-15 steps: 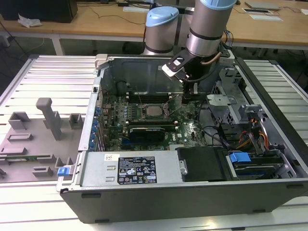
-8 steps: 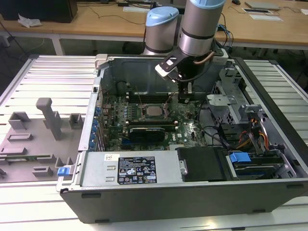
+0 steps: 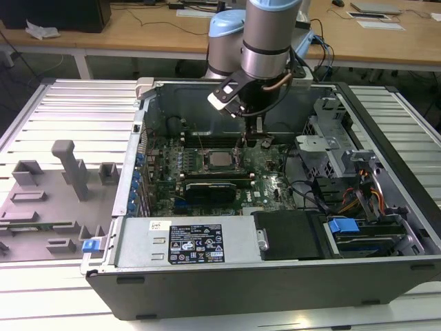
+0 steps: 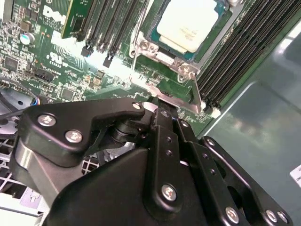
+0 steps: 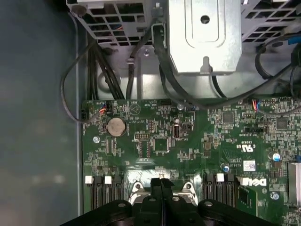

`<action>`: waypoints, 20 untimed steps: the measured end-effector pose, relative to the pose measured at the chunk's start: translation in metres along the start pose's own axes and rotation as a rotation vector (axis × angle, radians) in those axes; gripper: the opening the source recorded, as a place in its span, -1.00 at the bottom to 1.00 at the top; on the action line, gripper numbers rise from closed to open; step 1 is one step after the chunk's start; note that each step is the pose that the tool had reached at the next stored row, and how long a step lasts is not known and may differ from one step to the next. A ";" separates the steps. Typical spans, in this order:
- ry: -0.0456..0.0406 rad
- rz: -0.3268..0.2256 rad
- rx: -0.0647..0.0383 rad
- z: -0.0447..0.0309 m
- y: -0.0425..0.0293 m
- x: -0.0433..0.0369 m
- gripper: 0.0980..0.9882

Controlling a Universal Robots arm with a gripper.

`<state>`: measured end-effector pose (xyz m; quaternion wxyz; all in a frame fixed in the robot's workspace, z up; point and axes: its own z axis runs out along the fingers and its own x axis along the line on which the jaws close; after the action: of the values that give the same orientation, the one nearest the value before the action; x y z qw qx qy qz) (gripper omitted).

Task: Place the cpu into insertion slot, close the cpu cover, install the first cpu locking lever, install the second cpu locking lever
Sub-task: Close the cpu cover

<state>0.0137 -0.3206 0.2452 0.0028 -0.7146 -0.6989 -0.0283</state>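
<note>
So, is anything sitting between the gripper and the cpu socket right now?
Nothing visible. In the second wrist view the gripper sits low at the metal rim of the insertion slot, and the cpu lies in the slot just beyond. The memory slots run alongside the socket, off that line.

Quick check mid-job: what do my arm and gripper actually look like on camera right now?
The arm is a silver-grey cylinder with pale blue joint caps. A copper-coloured cable loops at the wrist beside a black, pale-faced block. The gripper is matte black, built of angular bars pinned with silver screws.
</note>
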 end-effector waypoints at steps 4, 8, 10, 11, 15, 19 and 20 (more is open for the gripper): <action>-0.0005 0.000 -0.005 -0.0002 -0.0059 0.0005 -0.98; -0.0013 -0.001 -0.009 -0.0004 -0.0112 0.0007 -0.98; -0.0013 0.000 -0.009 -0.0005 -0.0147 0.0007 -0.98; -0.0014 -0.001 -0.009 -0.0005 -0.0153 0.0007 -0.98; -0.0018 0.000 0.005 -0.0003 -0.0153 0.0007 -0.98; -0.0022 0.000 0.013 -0.0004 -0.0153 0.0007 -0.98; -0.0022 0.000 0.014 -0.0004 -0.0153 0.0007 -0.98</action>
<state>-0.0016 -0.3196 0.2451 0.0070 -0.7148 -0.6989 -0.0226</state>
